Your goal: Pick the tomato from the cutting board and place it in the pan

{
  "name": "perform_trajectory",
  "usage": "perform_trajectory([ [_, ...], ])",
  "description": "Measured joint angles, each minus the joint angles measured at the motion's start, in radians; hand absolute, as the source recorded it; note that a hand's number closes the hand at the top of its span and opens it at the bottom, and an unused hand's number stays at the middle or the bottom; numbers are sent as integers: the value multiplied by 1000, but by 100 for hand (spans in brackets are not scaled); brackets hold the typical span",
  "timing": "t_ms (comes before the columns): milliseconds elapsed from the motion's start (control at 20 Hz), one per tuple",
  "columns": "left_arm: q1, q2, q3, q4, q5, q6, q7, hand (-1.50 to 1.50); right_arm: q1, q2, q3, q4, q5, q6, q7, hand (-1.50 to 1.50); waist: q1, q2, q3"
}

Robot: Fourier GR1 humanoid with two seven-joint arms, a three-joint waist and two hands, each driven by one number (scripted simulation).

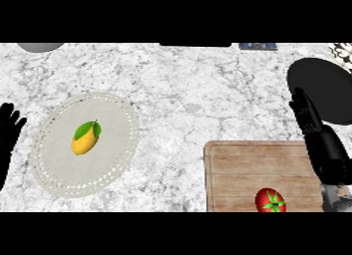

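A red tomato [269, 200] with a green stem lies on the wooden cutting board [245, 169], near its front edge. The black pan [329, 84] sits at the right side of the counter, beyond the board. My right hand [320, 144] is open, fingers straight and pointing up toward the pan, over the board's right edge and just right of the tomato. At the far left edge my left hand [3, 137] rests open with fingers up.
A pale round placemat [112, 149] at the left holds a yellow lemon [86, 138] with a green leaf. A grey round object [40, 47] and a dark item [258, 46] sit at the back edge. Marble counter lies between placemat and board.
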State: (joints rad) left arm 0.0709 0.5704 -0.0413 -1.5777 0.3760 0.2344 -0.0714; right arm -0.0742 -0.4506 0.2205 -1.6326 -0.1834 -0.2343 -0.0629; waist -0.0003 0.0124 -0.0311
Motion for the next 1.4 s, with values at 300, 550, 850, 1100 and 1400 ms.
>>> perform_trajectory([
  [300,-85,-33,-35,-2,-26,11,10,0,-13,-52,131,9,-96,335,-69,150,1,-1,27],
  [550,-163,-76,-72,24,-50,44,58,0,77,-168,79,43,-34,451,-346,-150,-32,-9,33],
  [850,-222,-117,-96,59,-75,67,91,0,194,-337,-126,77,0,491,-640,-150,-41,-14,33],
  [1100,-247,-133,-102,80,-92,66,97,0,223,-532,-245,37,30,581,-668,-150,-31,-16,31],
  [1400,-266,-148,-96,102,-102,50,95,0,231,-690,-348,-100,23,665,-515,-150,-24,-16,29],
])
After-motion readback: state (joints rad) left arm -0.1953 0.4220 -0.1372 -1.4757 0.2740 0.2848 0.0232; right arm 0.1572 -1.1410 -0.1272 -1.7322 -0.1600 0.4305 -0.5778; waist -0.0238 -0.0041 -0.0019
